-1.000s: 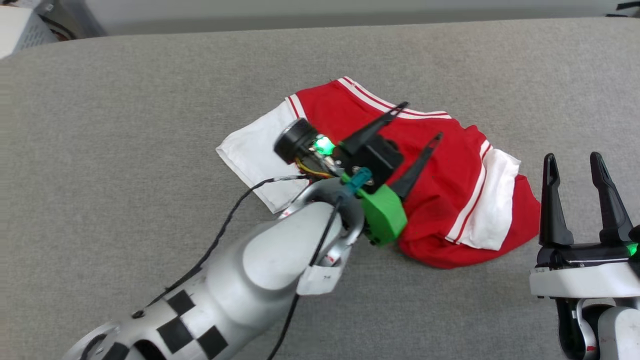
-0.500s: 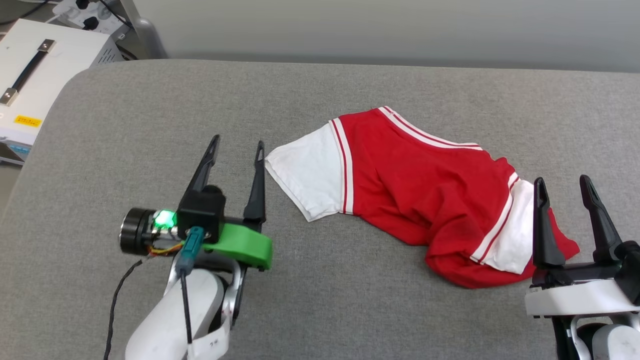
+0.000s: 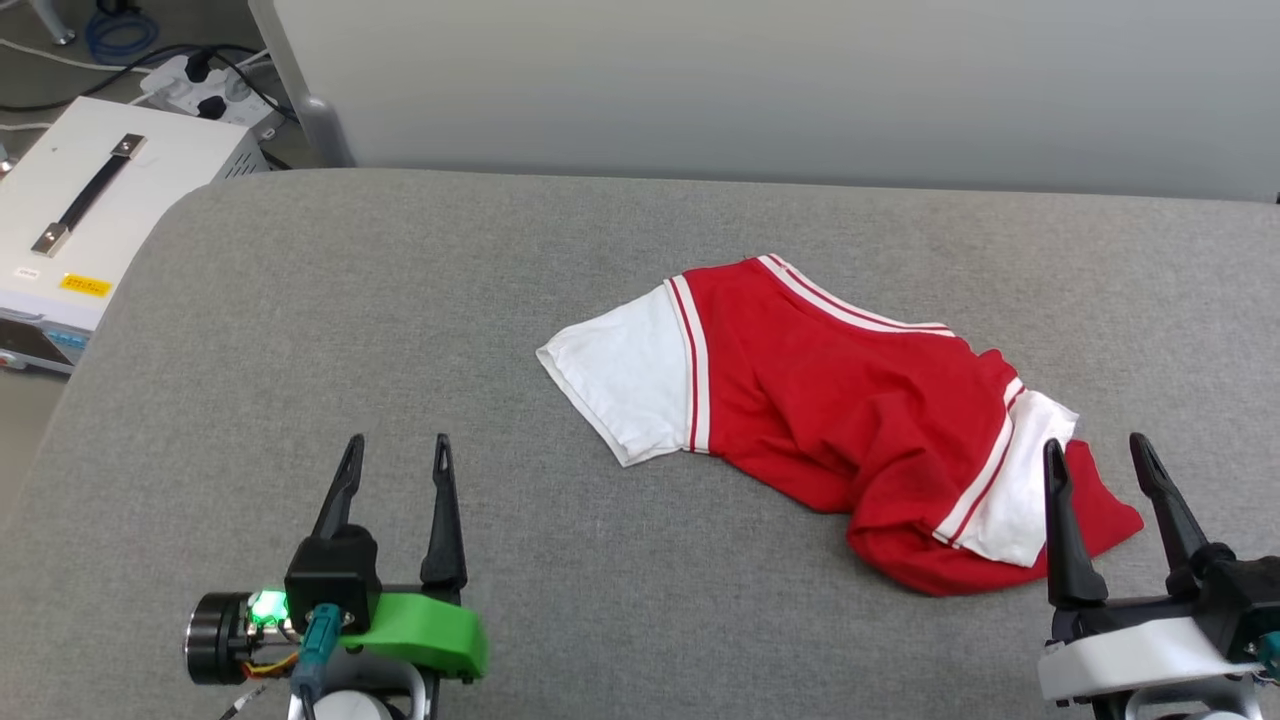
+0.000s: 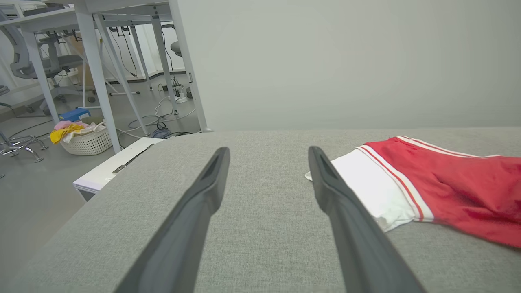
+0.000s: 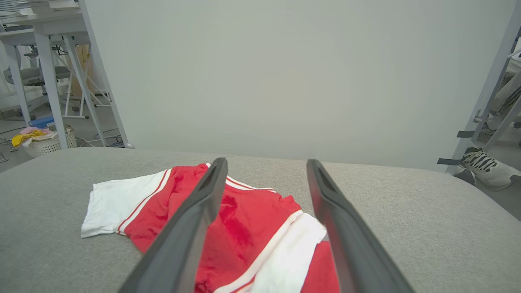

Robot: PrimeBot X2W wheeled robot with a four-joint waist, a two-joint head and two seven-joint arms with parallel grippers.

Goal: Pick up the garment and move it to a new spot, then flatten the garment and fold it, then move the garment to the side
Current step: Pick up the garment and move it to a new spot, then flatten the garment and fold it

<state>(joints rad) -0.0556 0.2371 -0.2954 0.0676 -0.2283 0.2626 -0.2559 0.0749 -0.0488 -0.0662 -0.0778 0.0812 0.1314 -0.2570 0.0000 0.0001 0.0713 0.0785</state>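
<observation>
The garment is a red shirt with white sleeves and striped trim, lying crumpled on the grey padded table, right of centre. No print shows on it. My left gripper stands open at the lower left, well clear of the white sleeve, with nothing between its fingers. My right gripper stands open at the lower right, its fingertips over the garment's near right end. In the left wrist view the garment lies to the right of the left gripper. In the right wrist view the garment lies under the right gripper.
A white equipment box with a handle stands off the table's left edge, cables and a power strip behind it. A pale partition runs along the table's far edge. A laundry basket and desk legs stand on the floor; a shoe shows at the right.
My left arm has pulled back from over the garment to the lower left, away from it. The head camera has tilted up, so the whole picture has shifted down. The garment lies as it did.
</observation>
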